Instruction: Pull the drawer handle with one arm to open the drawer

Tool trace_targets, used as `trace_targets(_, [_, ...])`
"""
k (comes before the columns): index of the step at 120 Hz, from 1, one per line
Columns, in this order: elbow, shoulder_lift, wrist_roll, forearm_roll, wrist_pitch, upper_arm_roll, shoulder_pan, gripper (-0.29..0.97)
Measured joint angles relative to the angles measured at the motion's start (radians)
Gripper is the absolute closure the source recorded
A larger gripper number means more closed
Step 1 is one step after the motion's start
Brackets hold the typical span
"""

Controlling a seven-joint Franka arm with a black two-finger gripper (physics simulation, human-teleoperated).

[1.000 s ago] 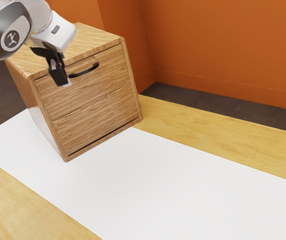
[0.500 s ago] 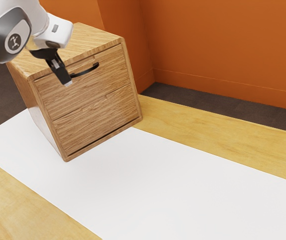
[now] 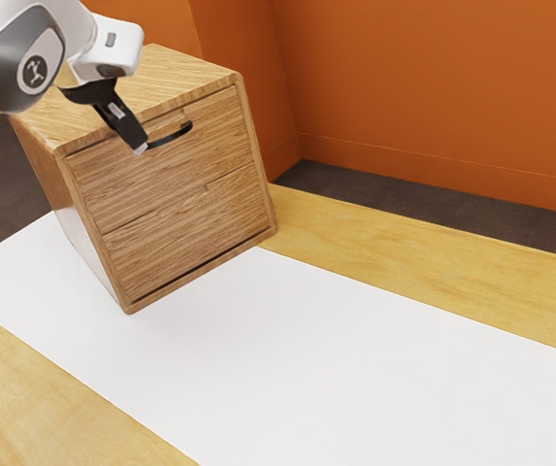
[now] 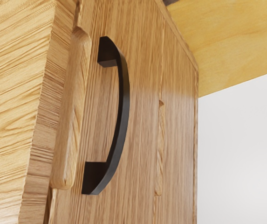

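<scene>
A wooden cabinet [image 3: 83,112] stands on the white mat at the exterior view's upper left. Its top drawer [image 3: 176,170] sits flush with the cabinet front and carries a curved black handle [image 3: 169,135]. My gripper [image 3: 136,144] hangs tilted at the handle's end toward the exterior view's left, just in front of the drawer face. It is open with nothing between its fingers. In the wrist view the handle [image 4: 118,116] arcs close ahead of my hand, in front of the routed groove in the drawer [image 4: 142,140].
A lower drawer [image 3: 190,233] sits under the top one, also flush. The white mat [image 3: 336,359] spreads over the wooden table [image 3: 433,262] toward the exterior view's right. Orange walls [image 3: 433,78] rise behind.
My hand has risen a little, turned and moved toward the exterior view's right, bringing the gripper tip up to the handle's end. The drawer has not moved.
</scene>
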Motion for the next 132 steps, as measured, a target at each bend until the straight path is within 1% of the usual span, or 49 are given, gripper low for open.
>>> trace_targets(13, [0.014,0.013,-0.01,0.005,0.001,-0.002,-0.034,0.0])
trace_targets(30, [0.021,0.034,-0.023,0.003,0.03,0.008,-0.101,0.0])
trace_targets(39, [0.02,0.035,-0.035,0.002,0.038,0.025,-0.127,0.0])
trace_targets(57, [0.02,0.036,-0.055,-0.002,0.049,0.034,-0.094,0.0])
trace_targets(67, [0.022,0.05,-0.066,-0.007,0.053,0.025,-0.068,0.0])
trace_targets(92, [0.019,0.047,-0.089,-0.012,0.056,0.026,-0.107,0.0])
trace_targets(118, [0.017,0.047,-0.109,-0.013,0.054,0.03,-0.084,0.0])
trace_targets(132, [0.016,0.048,-0.117,-0.012,0.053,0.034,-0.087,0.0])
